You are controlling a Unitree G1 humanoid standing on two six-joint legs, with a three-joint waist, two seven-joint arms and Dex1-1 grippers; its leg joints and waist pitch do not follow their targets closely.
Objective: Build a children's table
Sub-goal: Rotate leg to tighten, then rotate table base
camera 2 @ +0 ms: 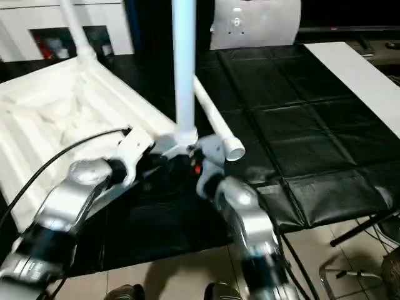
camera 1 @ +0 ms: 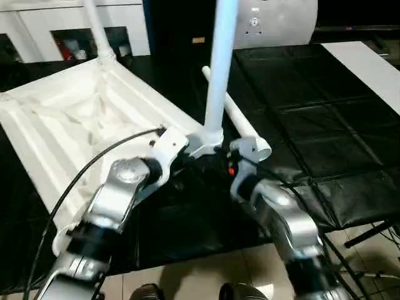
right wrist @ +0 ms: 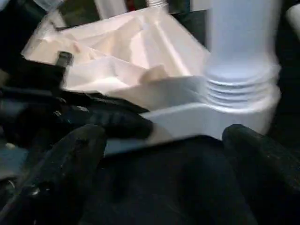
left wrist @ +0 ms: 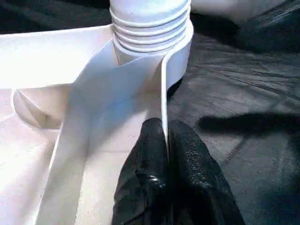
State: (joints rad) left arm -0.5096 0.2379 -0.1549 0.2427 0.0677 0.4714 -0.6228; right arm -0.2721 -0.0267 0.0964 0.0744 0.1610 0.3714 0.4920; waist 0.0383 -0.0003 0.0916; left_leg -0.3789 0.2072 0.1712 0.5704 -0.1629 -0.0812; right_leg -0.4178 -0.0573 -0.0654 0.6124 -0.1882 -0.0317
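Just beyond left gripper: table rim, pinched

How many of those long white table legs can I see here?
3. One white plastic leg stands upright in the near corner socket of the upturned white ribbed tabletop; one stands at its far corner; one lies loose on the black mat. Others may be hidden.

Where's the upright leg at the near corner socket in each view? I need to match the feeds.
Left eye: upright leg centre, rising off the top edge.
Right eye: left of centre.
Left wrist: its threaded base at top centre.
Right wrist: upper right.
Shared landmark: the corner socket holding it.
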